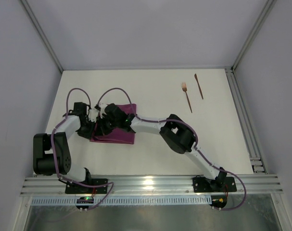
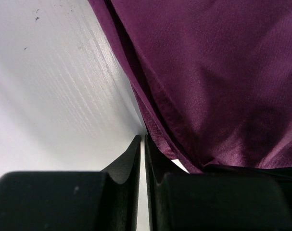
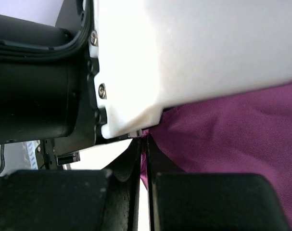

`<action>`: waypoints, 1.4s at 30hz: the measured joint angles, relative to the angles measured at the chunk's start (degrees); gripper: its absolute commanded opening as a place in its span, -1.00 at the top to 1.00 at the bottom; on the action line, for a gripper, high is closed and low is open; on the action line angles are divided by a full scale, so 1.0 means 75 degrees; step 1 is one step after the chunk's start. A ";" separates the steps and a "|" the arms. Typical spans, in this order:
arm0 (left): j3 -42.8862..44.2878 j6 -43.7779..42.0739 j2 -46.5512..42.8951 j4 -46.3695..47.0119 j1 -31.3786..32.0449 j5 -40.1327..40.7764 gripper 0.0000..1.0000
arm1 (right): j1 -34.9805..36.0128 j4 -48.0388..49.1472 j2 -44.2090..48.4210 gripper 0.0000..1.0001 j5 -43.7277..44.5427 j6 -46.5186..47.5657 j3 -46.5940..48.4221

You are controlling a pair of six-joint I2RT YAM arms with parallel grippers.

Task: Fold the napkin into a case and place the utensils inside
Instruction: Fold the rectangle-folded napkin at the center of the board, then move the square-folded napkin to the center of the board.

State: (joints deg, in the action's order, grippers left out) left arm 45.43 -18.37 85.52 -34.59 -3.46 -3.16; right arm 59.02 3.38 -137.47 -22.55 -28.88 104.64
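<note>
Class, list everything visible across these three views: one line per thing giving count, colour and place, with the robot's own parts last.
napkin: one, magenta-purple, left of table centre, under both grippers
fork: one, copper, far right part of table, lying flat
knife: one, copper, just right of the fork, not touching it
table: one, white
rail: one, silver, near edge, carrying the arm bases
left gripper: one, black, shut at the napkin's edge
right gripper: one, black, shut on the napkin
</note>
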 measured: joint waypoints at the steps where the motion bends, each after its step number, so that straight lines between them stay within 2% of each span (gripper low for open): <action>1: 0.0000 0.0000 0.0000 0.0000 0.0000 0.0000 0.86 | 0.0000 0.0050 -0.0009 0.92 -0.0015 -0.0035 0.0000; 3: 0.0000 0.0000 0.0000 0.0000 0.0000 0.0003 0.85 | 0.0000 0.0117 -0.0041 0.79 -0.0029 -0.0105 0.0000; 4: 0.0000 -0.0003 0.0000 0.0000 0.0000 0.0006 0.84 | 0.0000 0.0149 -0.0064 0.63 -0.0032 -0.0149 0.0000; 7: 0.0000 0.0003 0.0000 0.0000 -0.0009 0.0000 0.74 | 0.0000 0.0192 -0.0143 0.41 -0.0064 -0.0224 0.0000; 10: 0.0000 0.0012 -0.0003 0.0003 -0.0047 0.0003 0.69 | 0.0000 0.0172 -0.0192 0.27 -0.0087 -0.0216 -0.0003; 16: 0.0006 0.0029 -0.0017 -0.0012 -0.0143 0.0085 0.54 | 0.0000 0.0146 -0.0189 0.21 -0.0082 -0.0079 -0.0006; 24: 0.0058 0.0038 -0.0332 -0.0268 -0.0157 0.0493 0.35 | 0.0000 -0.0079 0.0344 -0.06 -0.0012 0.0312 -0.0242; 30: 0.0297 0.0090 -0.0676 -0.0493 -0.0157 0.0627 0.28 | 0.0000 -0.0300 0.1440 -0.08 0.0058 0.0702 -0.0717; 34: 0.0446 0.0195 -0.0836 -0.0580 -0.0157 0.0504 0.30 | -0.0050 -0.0277 0.2480 -0.01 0.0216 0.0953 -0.1585; 38: 0.0475 0.0160 -0.1087 -0.0729 -0.0152 -0.0061 0.34 | -0.0245 -0.0309 0.3398 0.29 0.0475 0.1061 -0.2780; 39: 0.0475 0.0137 -0.1172 -0.0749 -0.0131 -0.0166 0.35 | -0.0329 -0.0300 0.3523 0.46 0.0533 0.1072 -0.3054; 42: 0.0460 0.0055 -0.1323 -0.0691 0.0032 -0.0268 0.45 | -0.0615 -0.0280 0.3585 0.66 0.0600 0.1040 -0.3771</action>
State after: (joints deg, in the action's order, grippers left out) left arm 48.88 -17.96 75.59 -39.77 -3.22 -5.17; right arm 54.41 1.28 -110.59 -18.04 -21.08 76.36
